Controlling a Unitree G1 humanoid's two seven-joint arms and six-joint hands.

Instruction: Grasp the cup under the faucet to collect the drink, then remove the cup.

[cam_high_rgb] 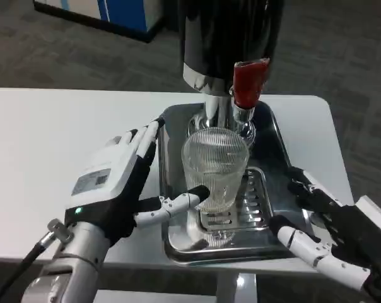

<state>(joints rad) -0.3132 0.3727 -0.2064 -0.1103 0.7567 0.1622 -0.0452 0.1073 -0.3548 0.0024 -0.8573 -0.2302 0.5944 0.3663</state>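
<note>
Head view: cup (214,169) stands upright on the drip tray (274,136) near the bench's (52,126) front edge, right of centre. It sits under and just in front of the red faucet (249,81) on the black dispenser (228,31). Cup is clear and ribbed; I can't tell whether there's any liquid in it.

My left hand (118,183) is at the cup's left side. Fingers (146,136) are spread, upper ones reaching along the tray's left rim, and the thumb curls in low against the cup's front wall. It looks like touching, but I can't tell if it's a real grip. Not wrapped around yet, I'd say.

My right hand (332,233) is at the bench's front right corner, just beside the tray's right rim, apart from the cup. Fingers are apart and hold nothing.

Key relation: the cup lies directly right of the left palm, with its long axis vertical. Left hand is clearly the nearer one. My read is that next move is closing the left fingers round the cup's wall, keeping it upright and lined up under the faucet. Risk: the thumb nudges the cup off line before the grip sets.
</note>
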